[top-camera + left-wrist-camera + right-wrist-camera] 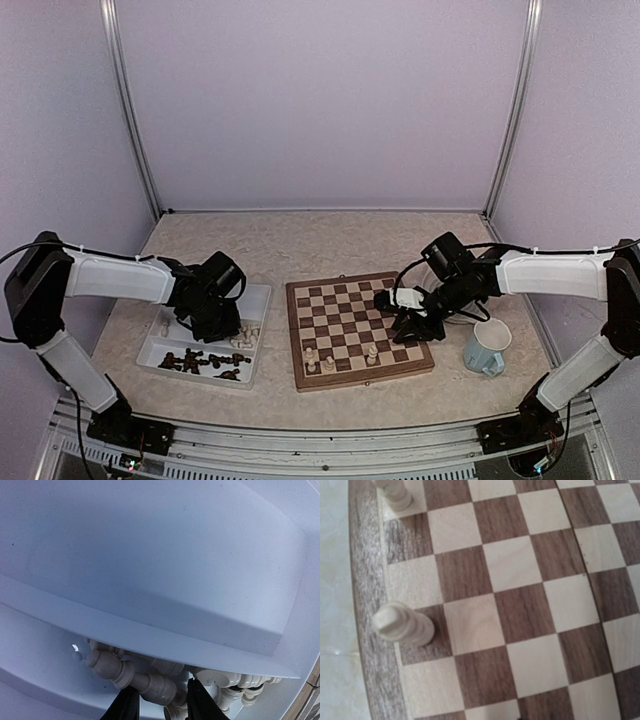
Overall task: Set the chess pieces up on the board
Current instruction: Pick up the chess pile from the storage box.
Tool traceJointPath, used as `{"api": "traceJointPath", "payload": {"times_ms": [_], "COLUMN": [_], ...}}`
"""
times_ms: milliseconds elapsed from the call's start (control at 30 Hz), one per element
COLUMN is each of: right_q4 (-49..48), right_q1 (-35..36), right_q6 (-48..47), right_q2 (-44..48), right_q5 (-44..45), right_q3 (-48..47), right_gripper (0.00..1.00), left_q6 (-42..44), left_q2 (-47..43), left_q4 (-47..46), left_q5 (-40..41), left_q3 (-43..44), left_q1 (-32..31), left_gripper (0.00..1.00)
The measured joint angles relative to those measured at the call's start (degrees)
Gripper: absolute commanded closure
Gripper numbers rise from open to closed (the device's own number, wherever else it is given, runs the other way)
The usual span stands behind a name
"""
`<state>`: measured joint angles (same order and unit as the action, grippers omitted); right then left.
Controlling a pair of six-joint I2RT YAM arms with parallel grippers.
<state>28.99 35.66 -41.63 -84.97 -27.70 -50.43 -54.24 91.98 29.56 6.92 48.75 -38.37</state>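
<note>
Left gripper (161, 692): fingers apart round a pale chess piece (120, 672), wrist view only.
Right gripper (405, 325): over board's (340, 300) right side; grip unclear.

Wearing white shells (110, 277) over black joints (35, 285).
Trailing thin black cables (560, 252) behind the jaws, ending in dark fingers (200, 702).

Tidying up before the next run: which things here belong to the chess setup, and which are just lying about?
Belong: board; pale pieces on it and in the white tray; dark pieces in that tray.
Lying about: mug, right of the board.
</note>
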Motion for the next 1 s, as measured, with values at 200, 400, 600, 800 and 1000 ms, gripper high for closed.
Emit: {"api": "traceJointPath", "payload": {"times_ms": [200, 400, 600, 800, 1000], "right_q4": [0.00, -0.02, 0.00, 0.02, 0.09], "right_q1": [0.00, 0.00, 0.00, 0.00, 0.00], "right_q6": [0.11, 0.20, 0.20, 0.20, 0.20], "right_q2": [0.00, 0.00, -0.11, -0.52, -1.03], "right_q5": [-0.39, -0.68, -0.72, -0.83, -0.92], "right_q3": [0.20, 0.20, 0.20, 0.20, 0.17], "right_gripper": [0.69, 0.69, 0.69, 0.68, 0.69], "left_q6": [0.22, 0.76, 1.46, 2.32, 3.78], "left_q2": [-0.44, -1.81, -1.81, -1.95, -2.38], "left_q4": [1.36, 4.15, 4.59, 5.18, 8.66], "left_q5": [0.74, 1.53, 1.88, 2.03, 2.16], "left_q3": [-0.48, -1.33, -1.70, -1.79, -0.46], "left_q1": [0.63, 2.21, 2.40, 2.40, 2.25], "left_gripper": [0.70, 0.63, 0.73, 0.81, 0.84]}}
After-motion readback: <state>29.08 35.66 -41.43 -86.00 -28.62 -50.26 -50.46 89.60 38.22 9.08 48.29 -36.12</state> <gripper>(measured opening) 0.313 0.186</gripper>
